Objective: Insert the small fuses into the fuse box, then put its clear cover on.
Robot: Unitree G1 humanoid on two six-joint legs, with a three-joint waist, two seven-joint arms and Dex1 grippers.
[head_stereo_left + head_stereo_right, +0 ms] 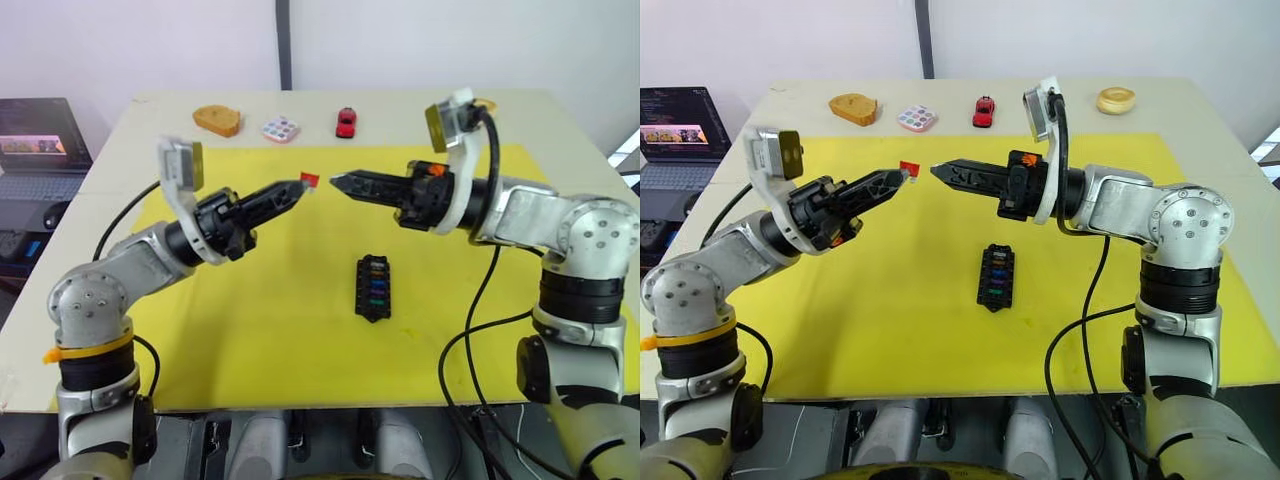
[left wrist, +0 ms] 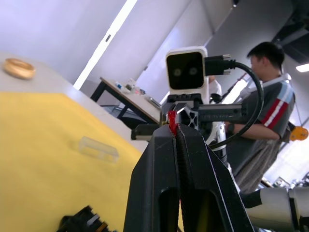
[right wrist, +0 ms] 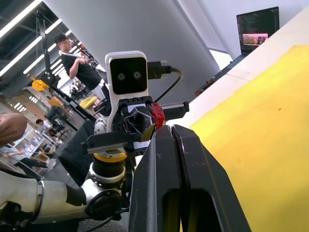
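From the head camera, I saw my left gripper (image 1: 303, 185) pinched on the red fuse (image 1: 310, 180), raised above the yellow mat (image 1: 250, 310) and pointed at my right gripper (image 1: 336, 181), whose fingers were pressed together on nothing, the two tips just apart. The fuse box (image 1: 373, 288) lay on the mat below and between them, coloured fuses in its slots. A toy car (image 1: 346, 122), a dotted palette (image 1: 281, 129) and a laptop (image 1: 35, 150) sat beyond, the first two on the table (image 1: 150, 110). In my left wrist view, the clear cover (image 2: 98, 148) rested on the mat's far edge, a person (image 2: 263, 106) standing behind. My right wrist view faced the left gripper's camera.
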